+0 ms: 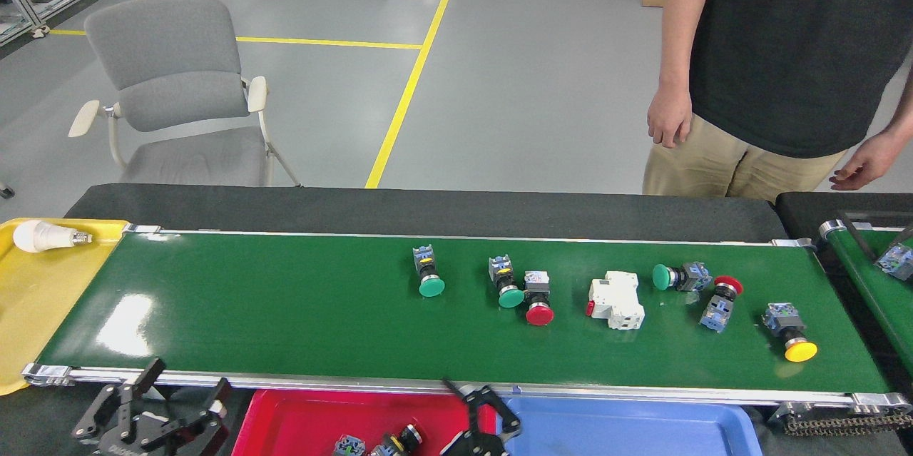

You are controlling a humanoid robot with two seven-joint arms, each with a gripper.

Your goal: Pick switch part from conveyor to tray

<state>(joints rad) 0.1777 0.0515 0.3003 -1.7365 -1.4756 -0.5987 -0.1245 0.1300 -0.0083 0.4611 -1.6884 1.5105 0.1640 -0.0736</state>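
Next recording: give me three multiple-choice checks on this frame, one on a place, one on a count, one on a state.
1. Where does the light bulb lie?
A) on the belt
B) in the yellow tray
C) on the chair

2. How many green-capped switches lie on the conveyor?
A) one
B) three
C) five

3. How is the left claw?
A) open and empty
B) shut on a switch
C) out of view

Key: 1 B, the bulb rests in the yellow tray at the belt's left end. 2 B, three green caps show beside two red and one yellow. 3 A, its fingers stand spread with nothing between them.
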